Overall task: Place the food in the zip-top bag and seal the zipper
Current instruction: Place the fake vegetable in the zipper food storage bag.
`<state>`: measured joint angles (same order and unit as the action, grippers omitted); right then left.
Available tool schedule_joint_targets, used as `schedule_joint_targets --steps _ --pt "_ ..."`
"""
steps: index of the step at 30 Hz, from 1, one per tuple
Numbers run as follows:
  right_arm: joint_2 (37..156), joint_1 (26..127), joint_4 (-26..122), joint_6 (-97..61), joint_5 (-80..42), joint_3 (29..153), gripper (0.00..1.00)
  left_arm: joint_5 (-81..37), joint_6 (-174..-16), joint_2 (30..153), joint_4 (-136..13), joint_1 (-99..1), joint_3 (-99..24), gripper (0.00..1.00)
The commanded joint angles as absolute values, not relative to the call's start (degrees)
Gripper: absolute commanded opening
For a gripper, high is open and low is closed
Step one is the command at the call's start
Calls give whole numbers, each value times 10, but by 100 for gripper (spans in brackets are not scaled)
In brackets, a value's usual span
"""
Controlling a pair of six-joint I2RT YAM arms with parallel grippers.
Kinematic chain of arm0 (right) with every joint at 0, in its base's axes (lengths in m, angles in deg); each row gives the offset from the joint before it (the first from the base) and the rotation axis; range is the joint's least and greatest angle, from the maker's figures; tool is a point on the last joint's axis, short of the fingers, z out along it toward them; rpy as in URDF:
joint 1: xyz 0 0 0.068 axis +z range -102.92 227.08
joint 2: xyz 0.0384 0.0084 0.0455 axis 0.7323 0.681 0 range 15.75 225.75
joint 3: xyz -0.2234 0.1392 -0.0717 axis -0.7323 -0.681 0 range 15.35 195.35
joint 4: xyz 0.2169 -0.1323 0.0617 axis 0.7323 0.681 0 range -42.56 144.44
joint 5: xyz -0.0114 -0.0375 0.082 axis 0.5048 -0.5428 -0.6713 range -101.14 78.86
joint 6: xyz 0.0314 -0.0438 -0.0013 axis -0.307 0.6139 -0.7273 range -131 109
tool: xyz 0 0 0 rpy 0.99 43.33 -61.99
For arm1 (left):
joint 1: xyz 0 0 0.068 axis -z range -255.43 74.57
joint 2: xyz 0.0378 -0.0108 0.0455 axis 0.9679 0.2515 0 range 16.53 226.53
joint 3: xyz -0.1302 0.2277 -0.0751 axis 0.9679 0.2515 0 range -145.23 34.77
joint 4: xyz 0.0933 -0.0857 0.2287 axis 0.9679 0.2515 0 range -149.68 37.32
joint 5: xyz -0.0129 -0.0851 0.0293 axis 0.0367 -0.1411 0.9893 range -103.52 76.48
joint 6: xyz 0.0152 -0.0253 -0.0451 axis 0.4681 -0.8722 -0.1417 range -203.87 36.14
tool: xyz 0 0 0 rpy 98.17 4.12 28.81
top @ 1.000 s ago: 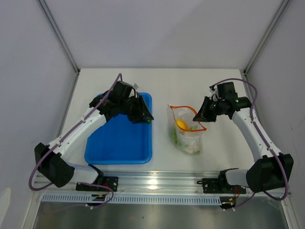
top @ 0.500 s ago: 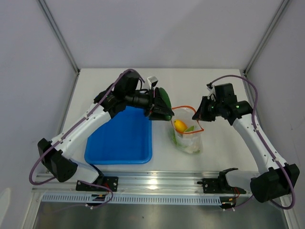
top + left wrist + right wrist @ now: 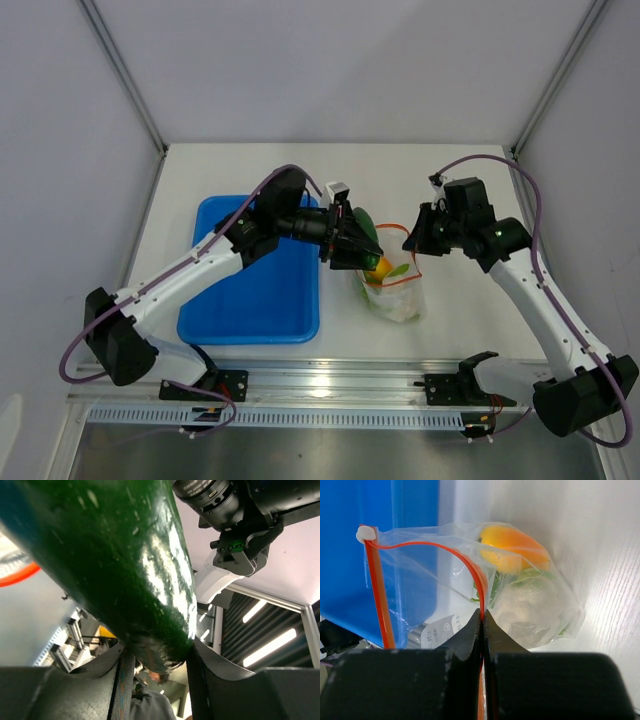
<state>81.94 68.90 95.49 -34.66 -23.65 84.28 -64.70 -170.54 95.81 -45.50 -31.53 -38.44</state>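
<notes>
Two claws are working one bag (image 3: 398,295). The left claw (image 3: 350,248) is clamped on the cucumber (image 3: 125,565), dark green and glossy, with its fingers (image 3: 75,685) hugging the rounded end from both sides. From above, the cucumber hangs tilted over the left rim of the bag's mouth; whether it touches the plastic, I cannot tell.

Over on the right, the right claw (image 3: 482,630) has its pads pressed tight together, pinching the zipper (image 3: 425,544) on the right side of the mouth. That orange-red strip curves away in a wide loop, so the mouth gapes.

Inside the clear plastic sits the orange fruit (image 3: 512,547), up against the left wall. Below it lies the pale cabbage (image 3: 535,612), and there are green scraps between the two, too crumpled behind the plastic to name.

The bag rests on the white table (image 3: 470,200), just right of the blue tray (image 3: 250,290). The left arm reaches across the tray's far right corner.
</notes>
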Motion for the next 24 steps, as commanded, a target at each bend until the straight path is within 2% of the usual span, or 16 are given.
schedule_joint_targets --steps 1,4,9,16,24 --pt "799 698 929 -339 -212 869 0 -672 -1876 942 -445 -292 -384 0" --pt "796 702 931 -338 -204 869 0 -666 -1875 949 -408 -281 -398 1" --pt "790 706 931 -336 -198 870 0 -631 -1844 955 -248 -275 -430 1" --pt "791 708 936 -332 -195 872 0 -608 -1853 976 -156 -259 -450 0" --pt "792 712 938 -331 -190 872 0 -626 -1854 1029 -157 -238 -486 1"
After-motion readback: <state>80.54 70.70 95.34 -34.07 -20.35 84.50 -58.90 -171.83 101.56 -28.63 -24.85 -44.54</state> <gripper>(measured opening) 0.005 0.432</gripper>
